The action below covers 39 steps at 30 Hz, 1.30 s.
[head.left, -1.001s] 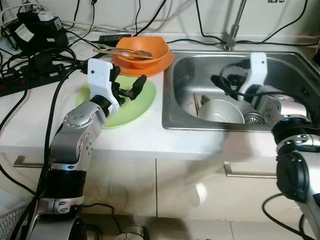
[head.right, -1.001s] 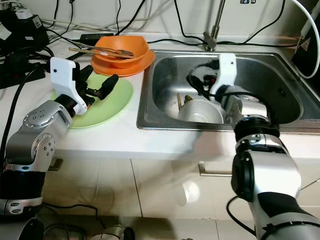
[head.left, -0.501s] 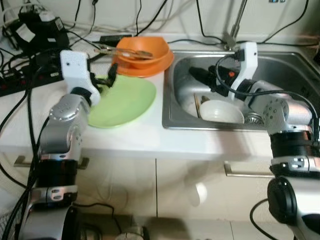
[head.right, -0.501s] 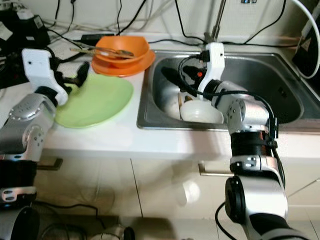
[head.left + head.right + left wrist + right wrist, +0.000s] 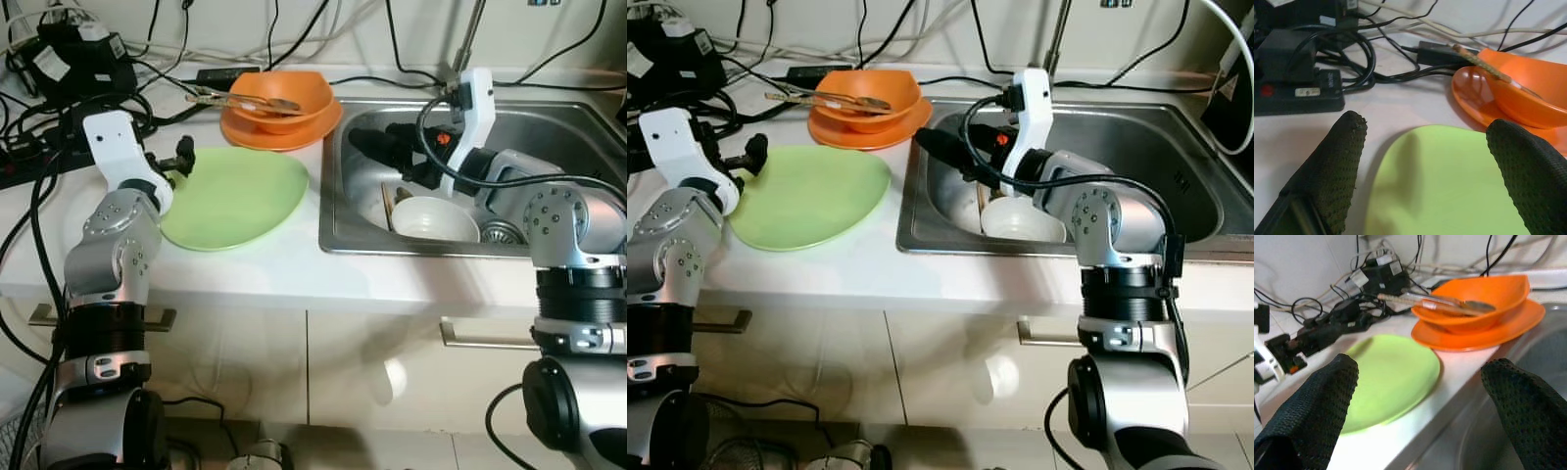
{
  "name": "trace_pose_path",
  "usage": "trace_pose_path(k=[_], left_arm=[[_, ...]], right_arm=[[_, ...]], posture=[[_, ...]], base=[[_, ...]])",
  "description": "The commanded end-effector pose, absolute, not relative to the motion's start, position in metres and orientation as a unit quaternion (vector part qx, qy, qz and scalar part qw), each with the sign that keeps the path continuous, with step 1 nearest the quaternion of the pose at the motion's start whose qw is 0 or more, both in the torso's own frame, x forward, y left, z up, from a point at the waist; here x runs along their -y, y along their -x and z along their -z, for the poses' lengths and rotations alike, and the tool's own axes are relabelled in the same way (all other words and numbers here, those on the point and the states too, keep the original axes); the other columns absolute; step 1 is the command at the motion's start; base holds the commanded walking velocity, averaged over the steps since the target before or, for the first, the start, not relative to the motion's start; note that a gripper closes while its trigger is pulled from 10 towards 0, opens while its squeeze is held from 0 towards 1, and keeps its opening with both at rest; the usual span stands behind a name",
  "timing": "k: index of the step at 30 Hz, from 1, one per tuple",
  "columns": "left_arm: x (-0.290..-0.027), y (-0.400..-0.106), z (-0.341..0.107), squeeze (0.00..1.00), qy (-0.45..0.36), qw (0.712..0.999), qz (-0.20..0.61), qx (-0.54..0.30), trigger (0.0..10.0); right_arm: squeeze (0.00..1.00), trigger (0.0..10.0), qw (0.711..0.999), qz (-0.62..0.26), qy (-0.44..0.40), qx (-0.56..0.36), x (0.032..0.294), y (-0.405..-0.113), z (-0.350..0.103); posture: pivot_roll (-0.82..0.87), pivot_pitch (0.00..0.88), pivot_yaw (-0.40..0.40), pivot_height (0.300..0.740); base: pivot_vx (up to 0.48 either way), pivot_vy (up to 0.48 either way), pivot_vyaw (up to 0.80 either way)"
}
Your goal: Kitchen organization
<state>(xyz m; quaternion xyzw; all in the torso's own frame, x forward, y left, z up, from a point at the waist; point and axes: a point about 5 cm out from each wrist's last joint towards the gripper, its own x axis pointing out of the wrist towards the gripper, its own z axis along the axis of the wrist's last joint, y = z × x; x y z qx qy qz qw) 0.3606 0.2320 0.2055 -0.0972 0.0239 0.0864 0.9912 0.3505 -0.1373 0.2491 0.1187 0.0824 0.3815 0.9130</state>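
A light green plate lies flat on the white counter, left of the sink. Behind it an orange bowl sits on an orange plate, with chopsticks and a spoon lying in the bowl. My left gripper is open at the green plate's left edge, its fingers empty. My right gripper is open and empty over the sink's left side, its fingers pointing toward the plates. A white bowl rests in the sink below it.
A black power strip and tangled cables crowd the counter's back left. The faucet rises behind the sink. A drain lies right of the white bowl. Cabinet handles run below the counter edge.
My left gripper has drawn back leftward from above the green plate to its left edge. My right gripper has risen out of the sink and swung left, toward the plates.
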Motion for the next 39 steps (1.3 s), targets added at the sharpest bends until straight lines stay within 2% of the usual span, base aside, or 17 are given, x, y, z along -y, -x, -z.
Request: trace_pose_path(k=[1, 11, 12, 13, 15, 22, 24, 30, 31, 32, 33, 34, 35, 39], left_arm=[[-0.231, -0.360, -0.205, 1.00, 0.112, 0.989, -0.095, -0.034, 10.0], [-0.231, -0.359, -0.199, 1.00, 0.159, 0.979, -0.105, -0.067, 10.0], [-0.231, -0.359, -0.199, 0.92, 0.163, 0.978, -0.107, -0.071, 10.0], [-0.230, -0.358, -0.198, 0.52, 0.168, 0.977, -0.108, -0.076, 10.0], [-0.231, -0.358, -0.197, 0.00, 0.176, 0.975, -0.112, -0.083, 10.0], [-0.232, -0.356, -0.193, 0.00, 0.212, 0.965, -0.115, -0.102, 10.0], [-0.228, -0.356, -0.186, 0.00, 0.253, 0.954, -0.103, -0.127, 10.0], [-0.211, -0.354, -0.171, 0.00, 0.307, 0.931, -0.063, -0.187, 10.0], [-0.208, -0.353, -0.169, 0.00, 0.312, 0.927, -0.056, -0.200, 9.6], [-0.204, -0.352, -0.166, 0.00, 0.317, 0.924, -0.047, -0.209, 6.9], [-0.201, -0.351, -0.165, 0.00, 0.323, 0.921, -0.037, -0.215, 4.8], [-0.199, -0.350, -0.165, 0.00, 0.327, 0.919, -0.031, -0.219, 1.6], [-0.197, -0.350, -0.164, 0.00, 0.334, 0.916, -0.024, -0.223, 0.0], [-0.195, -0.349, -0.164, 0.00, 0.347, 0.910, -0.014, -0.228, 0.0]], right_arm=[[0.00, 10.0, 0.909, -0.391, -0.118, -0.081, 0.133, -0.346, -0.253], [0.00, 10.0, 0.905, -0.398, -0.122, -0.085, 0.131, -0.341, -0.255], [0.00, 10.0, 0.904, -0.400, -0.123, -0.086, 0.131, -0.340, -0.255], [0.00, 10.0, 0.902, -0.404, -0.124, -0.088, 0.130, -0.339, -0.255], [0.00, 10.0, 0.898, -0.413, -0.124, -0.091, 0.129, -0.337, -0.256], [0.00, 10.0, 0.894, -0.421, -0.121, -0.095, 0.128, -0.335, -0.256], [0.00, 10.0, 0.893, -0.422, -0.120, -0.096, 0.128, -0.335, -0.256], [0.00, 10.0, 0.894, -0.420, -0.120, -0.097, 0.129, -0.335, -0.256], [0.00, 10.0, 0.894, -0.420, -0.119, -0.097, 0.129, -0.336, -0.256], [0.00, 10.0, 0.894, -0.421, -0.119, -0.098, 0.129, -0.335, -0.256], [0.00, 10.0, 0.893, -0.422, -0.119, -0.098, 0.129, -0.335, -0.256], [0.00, 10.0, 0.893, -0.423, -0.119, -0.098, 0.129, -0.335, -0.256], [0.00, 10.0, 0.892, -0.425, -0.119, -0.099, 0.129, -0.335, -0.256], [0.00, 10.0, 0.890, -0.427, -0.119, -0.102, 0.129, -0.335, -0.255]], posture=[[0.10, 0.037, 0.060, 0.740], [0.09, 0.026, 0.064, 0.740], [0.09, 0.024, 0.064, 0.740], [0.09, 0.023, 0.065, 0.740], [0.09, 0.022, 0.065, 0.740], [0.09, 0.023, 0.065, 0.740], [0.09, 0.024, 0.065, 0.740], [0.09, 0.027, 0.064, 0.740], [0.09, 0.027, 0.064, 0.740], [0.09, 0.032, 0.064, 0.740], [0.09, 0.029, 0.064, 0.740], [0.09, 0.030, 0.064, 0.740], [0.09, 0.028, 0.065, 0.740], [0.09, 0.030, 0.065, 0.740]], base=[[0.000, 0.000, 0.00], [0.000, 0.000, 0.00], [0.000, 0.000, 0.00], [0.000, 0.000, 0.00], [0.000, 0.000, 0.00], [0.000, 0.000, 0.00], [0.000, 0.000, 0.00], [0.000, 0.000, 0.00], [0.000, 0.000, 0.00], [0.000, 0.000, 0.00], [0.000, 0.000, 0.00], [0.000, 0.000, 0.00], [0.000, 0.000, 0.00], [0.000, 0.000, 0.00]])
